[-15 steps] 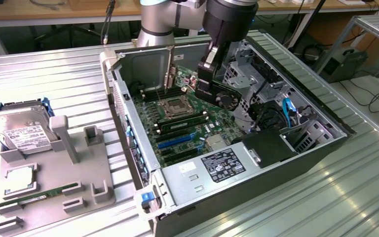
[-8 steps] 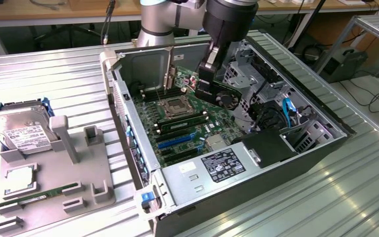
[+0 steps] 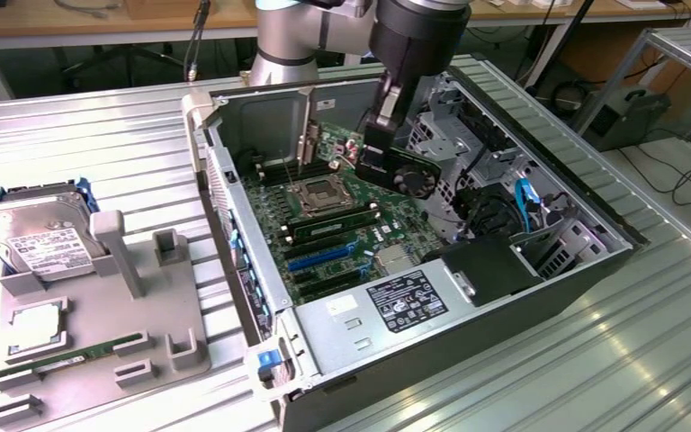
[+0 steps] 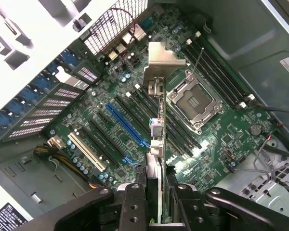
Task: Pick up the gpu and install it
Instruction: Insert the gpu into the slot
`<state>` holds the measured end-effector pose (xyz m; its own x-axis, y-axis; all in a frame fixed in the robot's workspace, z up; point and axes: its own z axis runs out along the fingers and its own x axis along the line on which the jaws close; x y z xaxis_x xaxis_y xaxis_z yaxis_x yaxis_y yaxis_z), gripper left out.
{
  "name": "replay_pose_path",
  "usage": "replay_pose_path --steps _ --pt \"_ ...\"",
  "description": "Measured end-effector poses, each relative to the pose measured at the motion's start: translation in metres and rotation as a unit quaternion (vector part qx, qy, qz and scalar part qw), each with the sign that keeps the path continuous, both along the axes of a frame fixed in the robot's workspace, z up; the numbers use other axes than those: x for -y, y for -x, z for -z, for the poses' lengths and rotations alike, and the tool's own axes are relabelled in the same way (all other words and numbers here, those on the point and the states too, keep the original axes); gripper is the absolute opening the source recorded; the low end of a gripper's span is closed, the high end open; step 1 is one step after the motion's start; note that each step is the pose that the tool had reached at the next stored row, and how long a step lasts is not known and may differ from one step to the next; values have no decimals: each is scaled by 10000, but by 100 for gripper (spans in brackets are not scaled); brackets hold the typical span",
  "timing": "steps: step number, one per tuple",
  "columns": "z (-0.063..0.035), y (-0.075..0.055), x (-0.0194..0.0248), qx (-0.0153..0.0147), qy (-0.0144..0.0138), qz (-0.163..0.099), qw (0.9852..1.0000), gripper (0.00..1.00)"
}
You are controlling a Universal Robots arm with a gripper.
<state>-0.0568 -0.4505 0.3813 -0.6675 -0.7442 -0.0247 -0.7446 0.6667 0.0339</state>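
My gripper point(image 3: 384, 160) hangs inside the open computer case point(image 3: 228, 193), shut on the gpu point(image 3: 416, 177). The gpu is a black card with a small fan on one face, held above the green motherboard point(image 3: 343, 241) near the case's back wall. In the wrist view the gpu point(image 4: 157, 132) shows edge-on between my two fingers point(image 4: 134, 208), its silver bracket point(image 4: 163, 60) at the far end. It hovers by the memory slots and the empty processor socket point(image 4: 192, 101). It is not touching the board.
A grey parts holder point(image 3: 123, 270) lies at the exterior view's left, carrying a hard drive point(image 3: 36, 241), a processor point(image 3: 36, 326) and a green memory stick point(image 3: 76, 353). The power supply point(image 3: 408, 297), drive cages point(image 3: 448, 135) and cables point(image 3: 524, 193) crowd the case.
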Motion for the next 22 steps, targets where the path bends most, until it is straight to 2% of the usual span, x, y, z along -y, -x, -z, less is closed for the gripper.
replay_pose_path --steps 22 --pt "0 0 0 0 0 -497 9988 26"
